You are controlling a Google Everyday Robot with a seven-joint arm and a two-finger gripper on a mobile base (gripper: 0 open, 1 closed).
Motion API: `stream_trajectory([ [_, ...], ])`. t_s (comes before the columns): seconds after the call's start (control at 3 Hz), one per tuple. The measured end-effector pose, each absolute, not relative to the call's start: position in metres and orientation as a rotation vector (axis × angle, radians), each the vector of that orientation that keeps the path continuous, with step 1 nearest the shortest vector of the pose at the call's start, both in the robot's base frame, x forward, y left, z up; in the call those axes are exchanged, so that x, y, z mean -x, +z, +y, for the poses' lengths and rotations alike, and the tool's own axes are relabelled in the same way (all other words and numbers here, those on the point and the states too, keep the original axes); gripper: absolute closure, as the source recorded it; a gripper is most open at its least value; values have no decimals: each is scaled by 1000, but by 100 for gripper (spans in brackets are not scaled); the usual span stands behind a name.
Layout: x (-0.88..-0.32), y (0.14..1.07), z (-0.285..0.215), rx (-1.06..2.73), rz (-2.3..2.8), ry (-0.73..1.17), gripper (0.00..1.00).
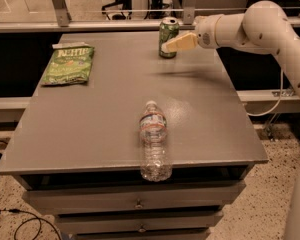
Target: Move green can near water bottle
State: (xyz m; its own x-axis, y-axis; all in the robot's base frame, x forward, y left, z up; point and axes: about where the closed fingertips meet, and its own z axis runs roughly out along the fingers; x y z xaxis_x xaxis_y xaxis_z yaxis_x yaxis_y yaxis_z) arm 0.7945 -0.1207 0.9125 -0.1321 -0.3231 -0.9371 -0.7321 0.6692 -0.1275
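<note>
The green can (167, 34) stands upright at the far edge of the grey table (90, 119), right of middle. My gripper (178, 43) reaches in from the right on a white arm and sits right at the can's right side, overlapping its lower right part in this view. The water bottle (154, 140) lies on its side near the table's front edge, cap pointing away from me, its base slightly over the edge. The can and the bottle are far apart.
A flat green chip bag (69, 64) lies at the far left of the table. Drawers (135, 204) run under the front edge. A metal rail (115, 25) stands behind the table. Cables lie on the floor at the left.
</note>
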Motion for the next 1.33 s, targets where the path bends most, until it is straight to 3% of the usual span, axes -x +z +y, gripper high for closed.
stream_trajectory([
  [0.67, -837, 897, -94, 868, 1720, 461, 3],
  [1.0, -842, 892, -90, 858, 1729, 475, 19],
  [1.33, -838, 889, -90, 843, 1734, 493, 43],
])
